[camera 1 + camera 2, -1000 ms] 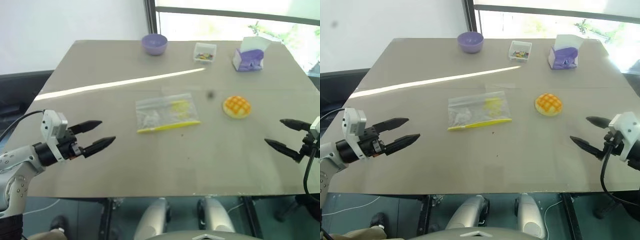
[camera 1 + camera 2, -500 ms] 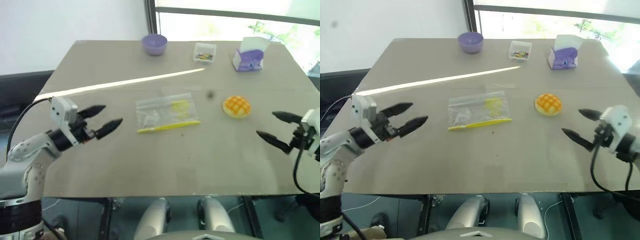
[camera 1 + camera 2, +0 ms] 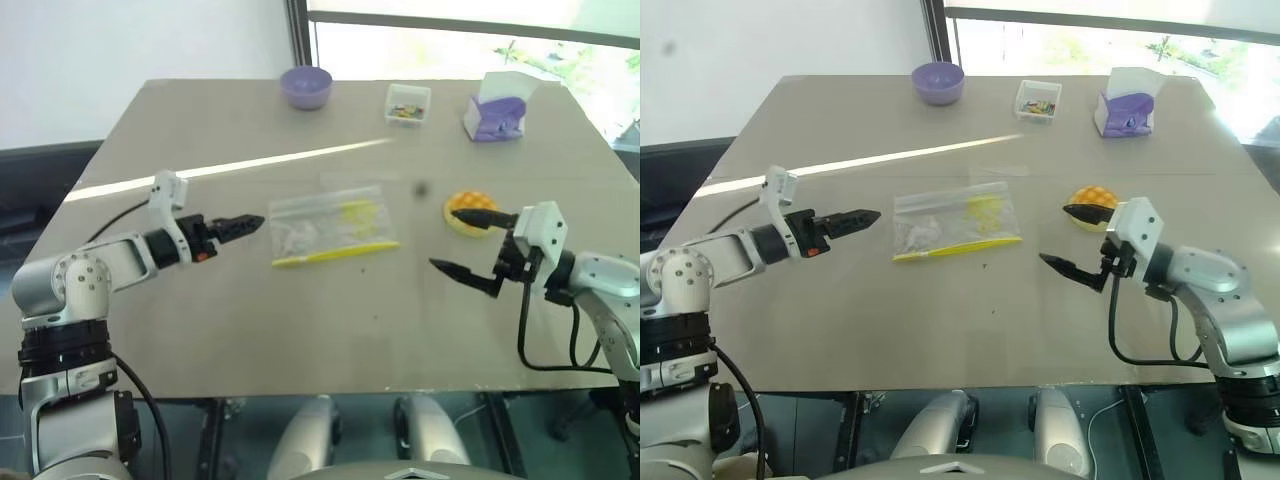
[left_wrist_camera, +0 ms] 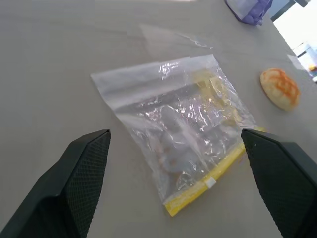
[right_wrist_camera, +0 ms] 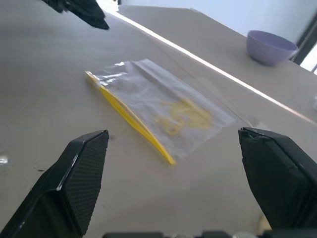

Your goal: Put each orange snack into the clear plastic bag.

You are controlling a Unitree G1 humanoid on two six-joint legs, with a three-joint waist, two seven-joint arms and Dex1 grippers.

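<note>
Nearest the robot, both black two-finger grippers are seen above the flat beige table (image 3: pixel 330 330). The right gripper (image 3: pixel 462 241) is held w/ fingers spread wide, nothing between them; its upper finger overlaps the near-left edge of the round, domed golden-orange snack (image 3: pixel 474 208) w/ criss-cross top, but contact cannot be confirmed. The left gripper (image 3: pixel 250 222) is pointed toward the bag, just beside its left edge; in the left wrist view its fingers (image 4: pixel 74 178) are spread apart and empty, w/ the bag framed between them.

At mid-table, the flat, clear, crinkly plastic zip bag (image 3: pixel 332 226) is laid flat, yellow seal strip along its near edge. The snack is located on the table to the right of the bag, apart from it, i.e. outside it.

Along the far edge, a lilac round bowl (image 3: pixel 306 86), a small clear box of mixed items (image 3: pixel 408 103) and a purple tissue box (image 3: pixel 498 110) are lined up left to right.
</note>
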